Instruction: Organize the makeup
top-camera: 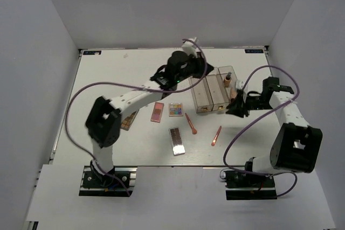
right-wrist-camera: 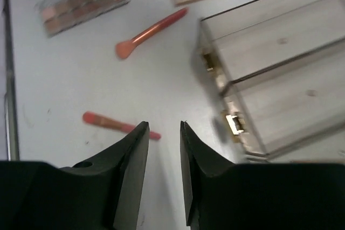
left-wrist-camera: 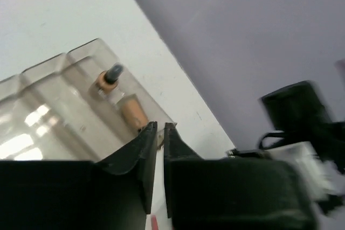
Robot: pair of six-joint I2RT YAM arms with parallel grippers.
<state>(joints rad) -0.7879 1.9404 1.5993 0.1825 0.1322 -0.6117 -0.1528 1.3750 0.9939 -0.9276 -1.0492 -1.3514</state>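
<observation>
Right fingers [right-wrist-camera: 132,160] sit slightly apart and empty, left fingers [left-wrist-camera: 141,157] nearly shut; straddle that near brush [right-wrist-camera: 108,122] crosswise.

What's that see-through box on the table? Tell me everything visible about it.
The clear box is see-through plastic, open-topped, split into three compartments. It lies flat on the white table. Small gold-coloured fittings show on one end. One end compartment holds a tan bottle and a tan tube; the other two look empty.
</observation>
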